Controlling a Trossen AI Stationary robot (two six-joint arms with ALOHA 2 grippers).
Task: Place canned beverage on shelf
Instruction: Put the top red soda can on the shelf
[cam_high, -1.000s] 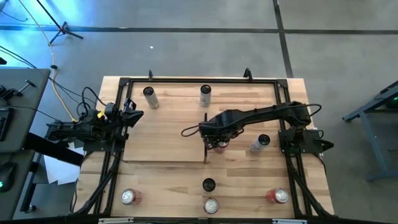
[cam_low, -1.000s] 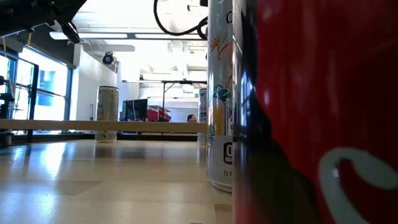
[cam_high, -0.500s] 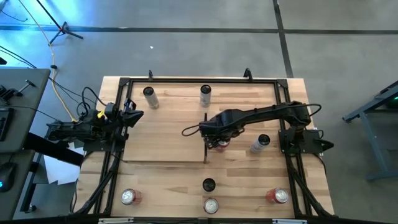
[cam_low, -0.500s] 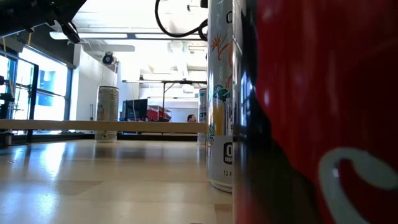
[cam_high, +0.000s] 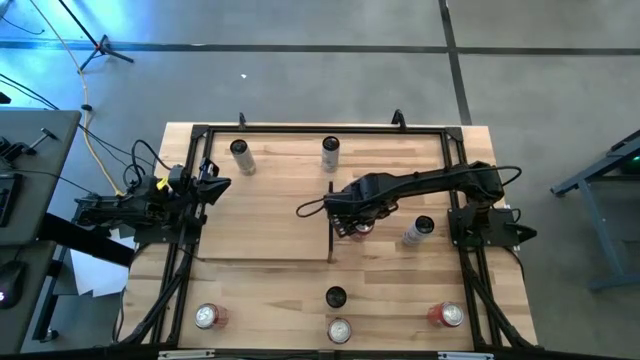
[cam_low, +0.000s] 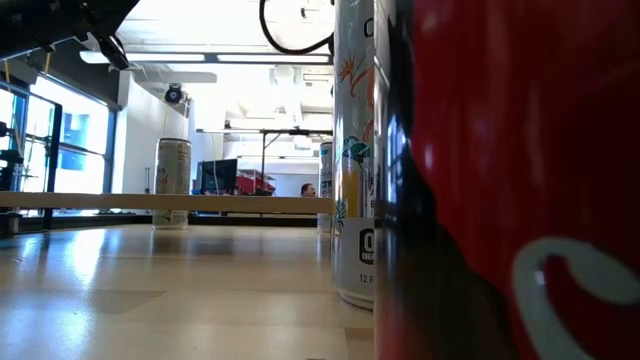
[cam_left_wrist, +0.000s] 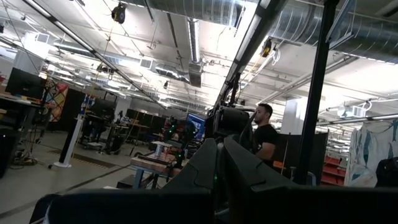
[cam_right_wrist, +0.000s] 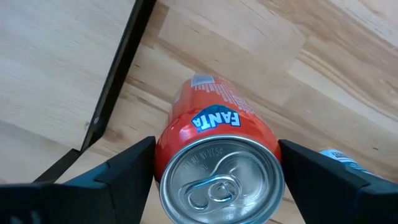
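Observation:
An orange Fanta can (cam_right_wrist: 214, 130) stands upright just to the right of the shelf's thin dark strip (cam_right_wrist: 121, 68). The shelf (cam_high: 265, 215) is a pale-wood panel on the table's left-centre. My right gripper (cam_right_wrist: 216, 143) points straight down over the can (cam_high: 360, 229), one finger on each side of its top. In the high view the gripper (cam_high: 352, 215) covers most of the can. My left gripper (cam_left_wrist: 217, 168) is shut on nothing. It waits raised at the table's left edge (cam_high: 215, 185). My right gripper comes from above and has the orange can between its two fingers. The fingers (cam_right_wrist: 134, 168) lie against opposite sides of the can's wall just below the top rim (cam_right_wrist: 163, 155). The can stays upright. I cannot tell whether its base is on the table.
Two cans (cam_high: 241, 155) (cam_high: 331, 152) stand at the shelf's far edge. A white can (cam_high: 418, 232) is right of the gripper, and a dark one (cam_high: 335, 297) is nearer. Three more (cam_high: 207, 317) (cam_high: 340, 330) (cam_high: 446, 316) line the near edge. A black frame (cam_high: 300, 128) rings the table.

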